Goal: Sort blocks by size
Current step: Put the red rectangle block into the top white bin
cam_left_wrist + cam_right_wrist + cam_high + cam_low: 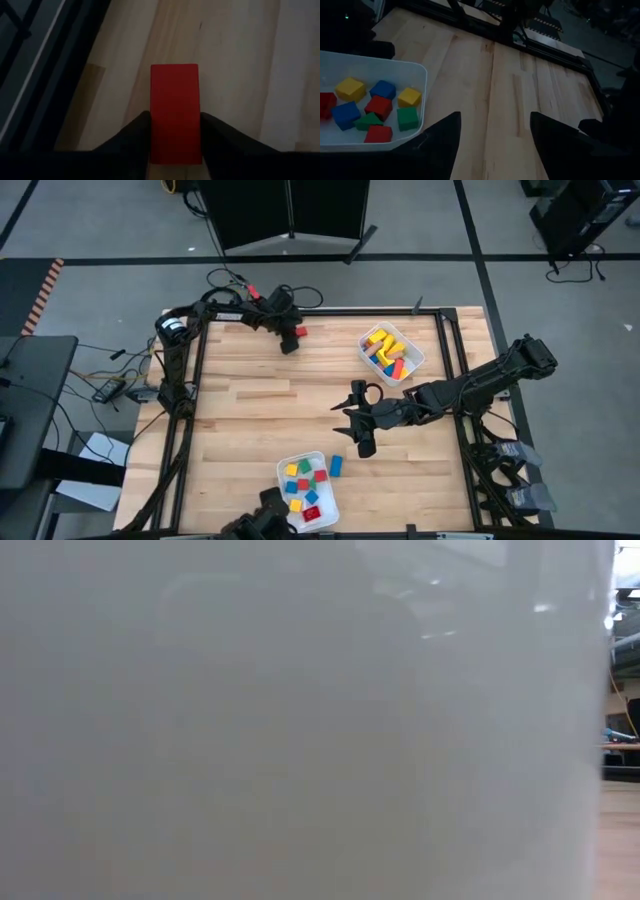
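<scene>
While the left tool (pixel 175 135) grips a red block (pixel 175 112) near the worktop's (pixel 250 420) far edge, the right tool (pixel 492 130) hangs wide and empty over its middle.

Small cubes fill the near white tray (pixel 325 515), by the right wrist view red, blue, yellow and green; longer pieces lie in the far tray (pixel 412 365). One blue block (pixel 336 466) sits on the wood just beside the near tray.

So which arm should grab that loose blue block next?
Probably the right. Its open gripper hangs close to the blue block, while the left gripper is far off, already holding a red block.
</scene>
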`<state>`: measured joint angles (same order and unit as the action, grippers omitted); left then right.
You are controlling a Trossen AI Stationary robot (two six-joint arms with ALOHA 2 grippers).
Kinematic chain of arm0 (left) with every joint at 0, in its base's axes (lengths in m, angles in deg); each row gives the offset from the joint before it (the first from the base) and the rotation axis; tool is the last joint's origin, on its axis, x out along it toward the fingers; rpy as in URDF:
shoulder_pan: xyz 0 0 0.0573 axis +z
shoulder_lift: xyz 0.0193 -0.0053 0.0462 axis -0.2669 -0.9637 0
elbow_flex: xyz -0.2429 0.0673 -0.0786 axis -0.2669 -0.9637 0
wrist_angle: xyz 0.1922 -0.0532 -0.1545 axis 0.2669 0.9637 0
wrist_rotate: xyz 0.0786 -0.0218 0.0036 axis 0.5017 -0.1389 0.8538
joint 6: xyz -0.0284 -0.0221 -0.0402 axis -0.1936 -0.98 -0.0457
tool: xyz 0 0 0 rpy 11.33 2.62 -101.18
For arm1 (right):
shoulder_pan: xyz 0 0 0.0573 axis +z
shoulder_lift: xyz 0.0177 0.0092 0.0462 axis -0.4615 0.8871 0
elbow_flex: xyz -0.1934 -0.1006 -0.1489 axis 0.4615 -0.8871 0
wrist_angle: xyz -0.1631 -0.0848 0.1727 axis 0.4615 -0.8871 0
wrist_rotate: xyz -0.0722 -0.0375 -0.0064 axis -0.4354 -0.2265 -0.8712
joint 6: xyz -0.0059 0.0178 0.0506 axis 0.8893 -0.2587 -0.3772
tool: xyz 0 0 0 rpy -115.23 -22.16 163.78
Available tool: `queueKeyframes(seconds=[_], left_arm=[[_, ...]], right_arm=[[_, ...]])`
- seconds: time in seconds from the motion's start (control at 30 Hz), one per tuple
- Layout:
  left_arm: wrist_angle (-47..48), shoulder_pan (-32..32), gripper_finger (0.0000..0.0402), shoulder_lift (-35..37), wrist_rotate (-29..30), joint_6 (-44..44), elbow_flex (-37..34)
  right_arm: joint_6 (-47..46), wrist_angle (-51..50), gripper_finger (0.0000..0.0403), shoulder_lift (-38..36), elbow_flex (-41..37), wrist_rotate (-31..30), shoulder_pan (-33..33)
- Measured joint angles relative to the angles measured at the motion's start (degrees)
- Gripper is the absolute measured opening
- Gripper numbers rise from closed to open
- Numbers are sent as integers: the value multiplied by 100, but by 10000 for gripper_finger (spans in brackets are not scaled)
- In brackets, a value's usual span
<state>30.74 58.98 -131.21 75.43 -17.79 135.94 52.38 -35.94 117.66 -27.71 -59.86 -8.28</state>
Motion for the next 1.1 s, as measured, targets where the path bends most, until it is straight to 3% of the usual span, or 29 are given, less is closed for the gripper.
queueKeyframes(seconds=[0.07, 0.4, 0.63, 0.77, 0.9, 1.1], left_arm=[[-26, -16, 136, 0, 34, 0, 0], [221, -17, 136, 158, 86, -1, -15], [365, -159, 136, 975, 93, -160, -21], [-3, -543, 136, 1169, 56, -780, 20], [-85, -980, 136, 1035, 42, -1597, 635], [399, -1556, 136, 350, 22, -2098, 1949]], right_arm=[[0, 9, 249, 0, 0, 0, 0], [29, 17, 248, 0, 0, -4, 4], [531, 224, 243, -97, 0, -582, 104], [1041, 642, 246, -357, 0, -905, 146], [1447, 1038, 244, -715, 0, -1368, 142], [1639, 1429, 238, -1137, 1, -1475, 169]])
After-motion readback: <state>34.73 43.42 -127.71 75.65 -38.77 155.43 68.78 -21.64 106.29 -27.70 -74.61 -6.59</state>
